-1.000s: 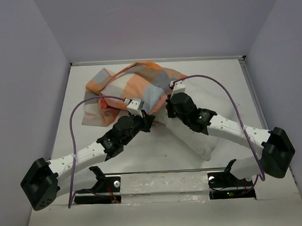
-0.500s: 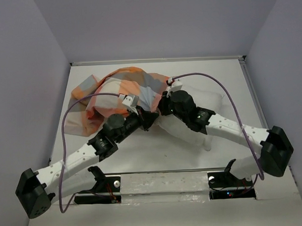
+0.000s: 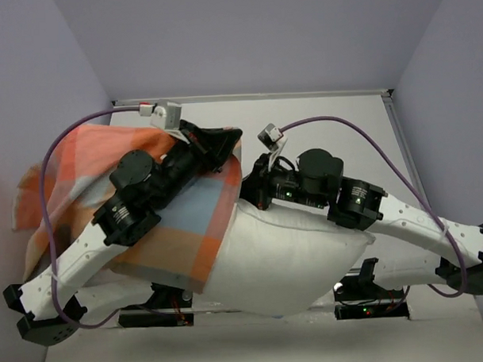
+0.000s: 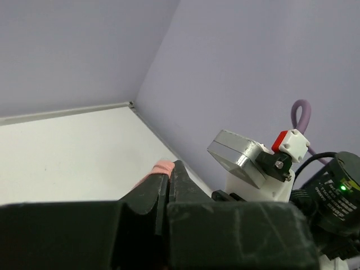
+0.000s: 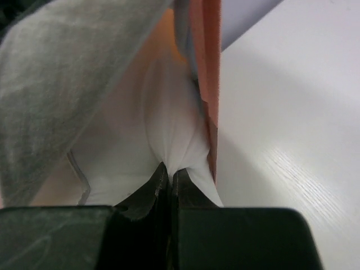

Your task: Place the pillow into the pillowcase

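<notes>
**Pillow** [image 3: 292, 259]: nearest item, held up off the table. Its long axis runs left to right across the near edge. The left end is inside the case and the right half is bare.

**Pillowcase** [image 3: 180, 227]: covers the pillow's left end and hangs beneath the left arm. Its orange hem crosses the pillow near to far, at about mid-length.

**Right gripper** [image 3: 254, 188]: jaws closed, pinching white pillow fabric on the far edge, just beside the hem. The bare pillow lies to its right and nearer than it.

**Left gripper** [image 3: 228, 138]: jaws closed on a fold of the case's orange edge. It is farther out and slightly left of the right gripper, close to it. It is the nearer arm to the case mouth.

**Table** [image 3: 335, 122]: white, farthest.

Judgement: the next move turns on the hem travelling rightward along the pillow's axis.
</notes>
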You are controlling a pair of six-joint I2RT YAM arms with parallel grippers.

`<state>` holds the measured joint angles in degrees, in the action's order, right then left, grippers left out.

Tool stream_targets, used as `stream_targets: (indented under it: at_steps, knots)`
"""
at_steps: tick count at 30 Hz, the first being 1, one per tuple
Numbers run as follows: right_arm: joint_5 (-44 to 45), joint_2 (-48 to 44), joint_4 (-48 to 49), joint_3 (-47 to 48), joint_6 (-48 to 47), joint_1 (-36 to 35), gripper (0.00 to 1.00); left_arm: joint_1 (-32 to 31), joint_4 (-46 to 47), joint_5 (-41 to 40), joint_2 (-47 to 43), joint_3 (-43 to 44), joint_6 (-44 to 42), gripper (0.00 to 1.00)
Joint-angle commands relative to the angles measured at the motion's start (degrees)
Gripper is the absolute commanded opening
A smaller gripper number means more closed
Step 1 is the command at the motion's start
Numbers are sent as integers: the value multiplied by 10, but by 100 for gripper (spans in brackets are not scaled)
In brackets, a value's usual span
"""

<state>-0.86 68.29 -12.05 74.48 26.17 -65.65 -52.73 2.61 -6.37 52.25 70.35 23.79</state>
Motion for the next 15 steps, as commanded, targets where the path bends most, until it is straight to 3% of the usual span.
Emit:
stream_targets:
  at_steps: [1, 2, 5, 6, 9, 12, 14, 15]
  knots:
    - [-57, -11, 31, -56, 69, 102, 0, 34, 27, 14, 129, 32, -18, 2]
    - [-65, -8, 34, -71, 76, 122, 0, 41, 28, 12, 147, 31, -20, 5]
    - [-110, 31, 62, -134, 91, 212, 0, 86, 57, 48, 226, 19, -13, 44]
    - [-124, 48, 69, -146, 92, 240, 0, 93, 60, 56, 268, 22, -10, 67]
    - [-170, 142, 96, -145, 97, 354, 0, 97, 46, 24, 323, 63, -34, 94]
    - [-172, 211, 94, -83, 87, 428, 0, 88, 53, 4, 327, 69, -58, 98]
    - [-129, 228, 78, -25, 79, 459, 11, 77, 70, -41, 295, 53, -84, 99]
    - [-99, 235, 47, -1, 62, 460, 23, 66, 75, -80, 265, 44, -92, 99]
